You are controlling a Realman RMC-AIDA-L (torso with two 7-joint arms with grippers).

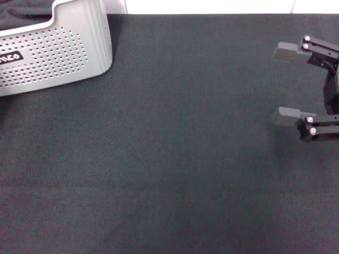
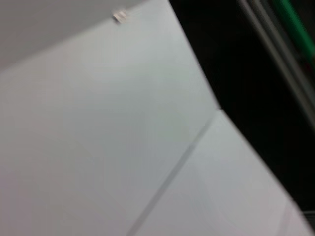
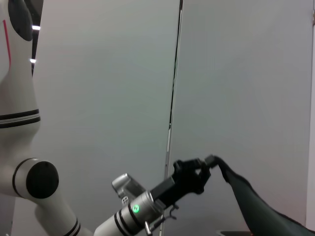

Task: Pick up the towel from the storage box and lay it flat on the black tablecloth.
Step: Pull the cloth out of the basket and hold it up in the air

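Observation:
The storage box (image 1: 53,53) is a light grey perforated basket with a black label, at the far left of the black tablecloth (image 1: 175,159). Dark cloth (image 1: 24,13) shows inside the box. In the right wrist view, my left gripper (image 3: 210,161) is raised high, shut on a corner of the towel (image 3: 251,201), which hangs down from it as a dark grey drape. The left gripper is out of the head view. My right gripper (image 1: 279,84) is open and empty, well above the tablecloth at the right edge.
A white wall strip (image 1: 212,5) runs behind the table's far edge. The left wrist view shows only pale wall panels (image 2: 98,123) and a dark gap. The robot's white body (image 3: 19,98) stands at the side of the right wrist view.

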